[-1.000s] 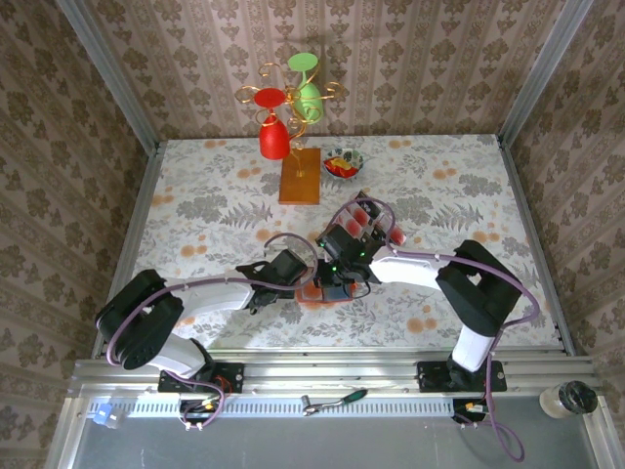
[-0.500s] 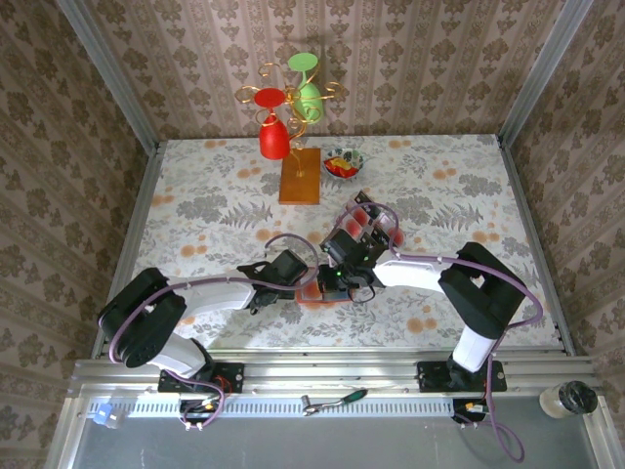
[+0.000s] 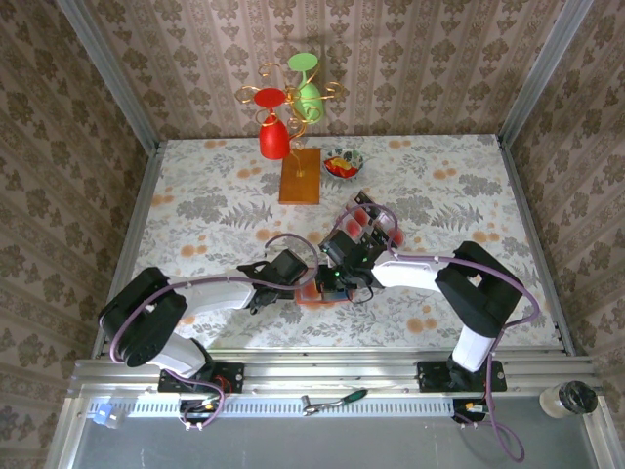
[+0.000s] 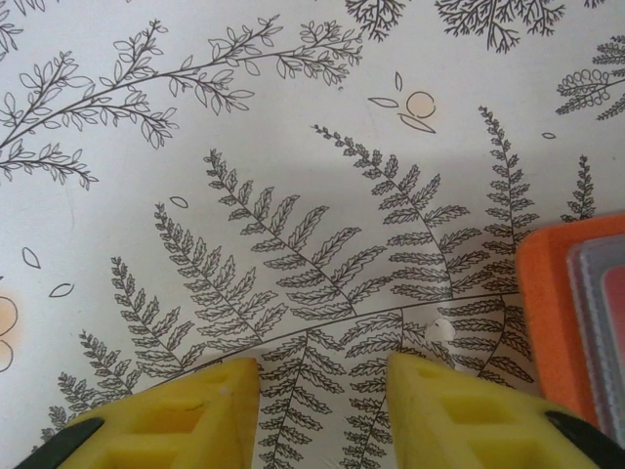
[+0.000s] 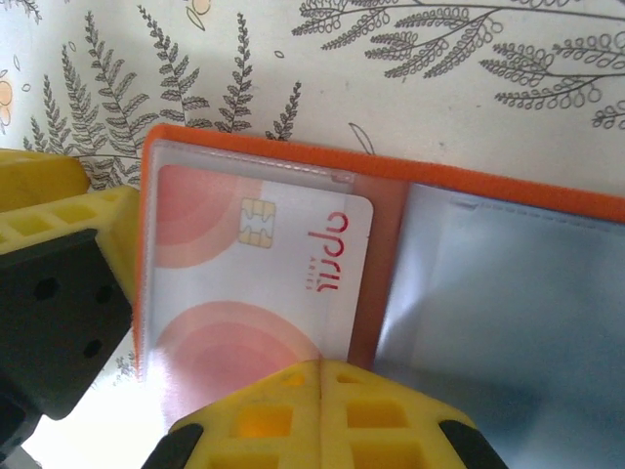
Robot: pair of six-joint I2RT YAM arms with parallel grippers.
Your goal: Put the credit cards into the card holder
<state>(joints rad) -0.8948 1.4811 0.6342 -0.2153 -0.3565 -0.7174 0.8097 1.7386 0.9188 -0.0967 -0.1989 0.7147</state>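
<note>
Lower edge of the card hidden behind right fingers

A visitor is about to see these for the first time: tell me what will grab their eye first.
The bright orange card holder lies open front-centre, a pale card with red blotches in one pocket, the shut right gripper at the card's edge. Behind, a red goblet and a green goblet hang on a stand.

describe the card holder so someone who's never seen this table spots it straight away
Go to the front centre of the fern-print table. The card holder lies open there: a thin, bright orange case with clear pockets, a pale red-blotched card in one. Unlike the brown wooden block further back, it is flat and opens like a book.
</note>
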